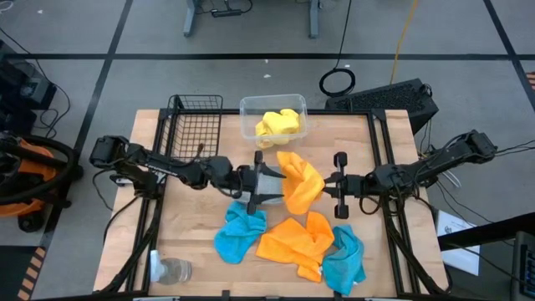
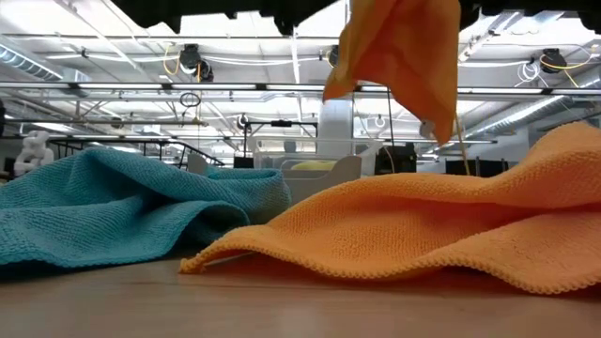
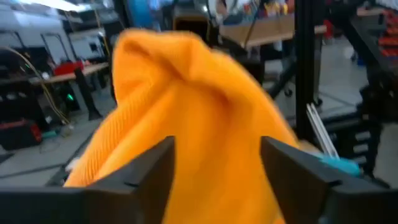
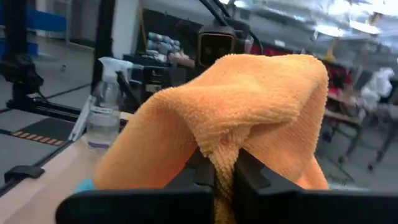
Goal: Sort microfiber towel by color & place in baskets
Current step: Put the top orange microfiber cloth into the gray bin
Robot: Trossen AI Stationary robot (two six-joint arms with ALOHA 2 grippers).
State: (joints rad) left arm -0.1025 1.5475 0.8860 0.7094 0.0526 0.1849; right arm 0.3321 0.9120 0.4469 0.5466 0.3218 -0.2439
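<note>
An orange towel (image 1: 299, 182) hangs in the air over the table's middle, between my two grippers. My right gripper (image 4: 224, 163), coming from the table's right side, is shut on it. My left gripper (image 3: 217, 165) comes level from the left and stands open, one finger on either side of the towel's left part; I cannot tell whether it touches the cloth. On the table below lie another orange towel (image 1: 294, 242) and two blue towels (image 1: 241, 234) (image 1: 344, 261). At the far edge stand a black wire basket (image 1: 194, 125) and a clear tub (image 1: 251, 125) holding a yellow towel (image 1: 277, 124). My right gripper pinches a bunched fold of the orange towel (image 4: 225, 144) between its two fingers. The fingers lie level and come from the table's right side. The cloth drapes over the fingertips and hangs slack below them, its lower tip (image 2: 437, 130) clear of the towels on the table.
A clear spray bottle (image 1: 171, 269) stands at the near left corner. Bare wood shows along the table's left side and between the baskets and the arms. A black box-like case lies beyond the far right corner.
</note>
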